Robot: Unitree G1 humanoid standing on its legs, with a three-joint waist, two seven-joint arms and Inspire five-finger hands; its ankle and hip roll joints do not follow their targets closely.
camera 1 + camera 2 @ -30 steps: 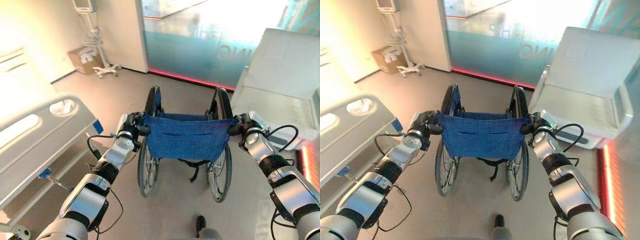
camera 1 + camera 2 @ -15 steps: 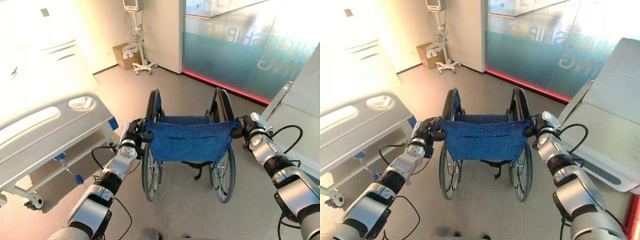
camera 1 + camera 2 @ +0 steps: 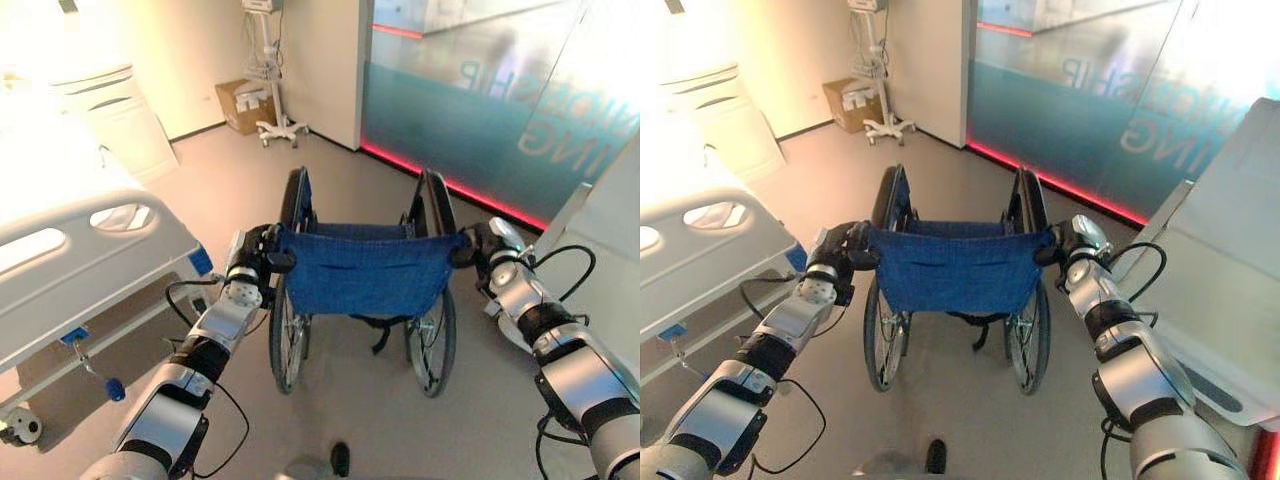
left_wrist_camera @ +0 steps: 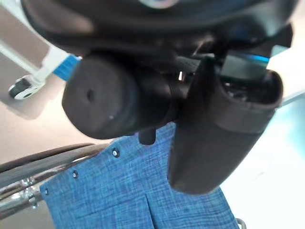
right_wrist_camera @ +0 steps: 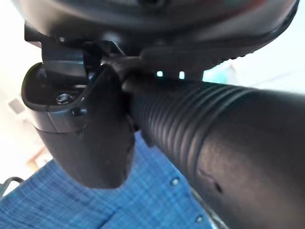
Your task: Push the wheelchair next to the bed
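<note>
The wheelchair (image 3: 360, 290) is seen on the floor just right of the bed (image 3: 70, 265); its push handles are gripped by the left hand (image 3: 252, 262) and right hand (image 3: 483, 243), fingers curled round them

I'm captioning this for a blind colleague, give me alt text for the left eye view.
Both hands, left hand and right hand, grip the push handles of a blue-backed wheelchair facing away. A white bed stands to its left; a glass wall lies ahead.
</note>
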